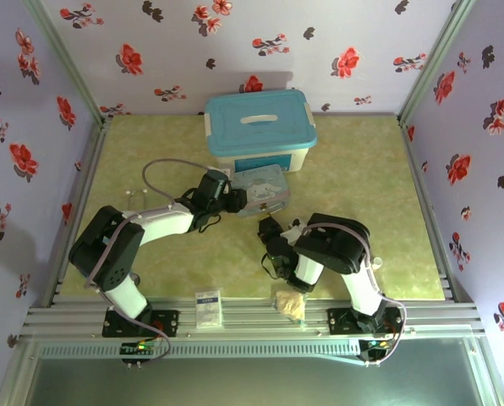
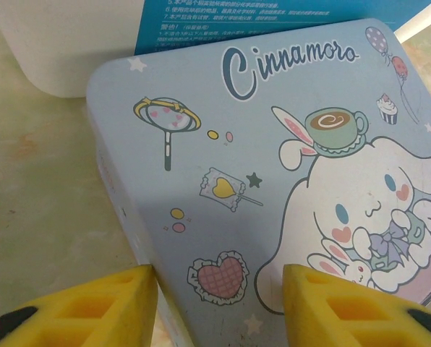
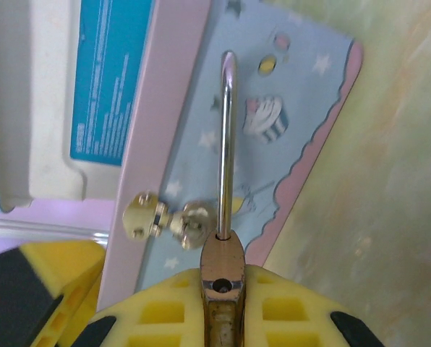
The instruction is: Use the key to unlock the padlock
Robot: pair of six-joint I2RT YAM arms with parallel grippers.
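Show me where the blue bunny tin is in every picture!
Top external: blue tin mid-table, right below the white box.
Left wrist: blue tin across most of the picture, lid up.
Right wrist: blue tin in the upper middle, behind the padlock.
Shared landmark: white box, top left and far left.

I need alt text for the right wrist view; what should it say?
The right gripper holds the small brass padlock, its silver shackle pointing up across a blue cartoon tin. A small clasp sits beside the shackle.
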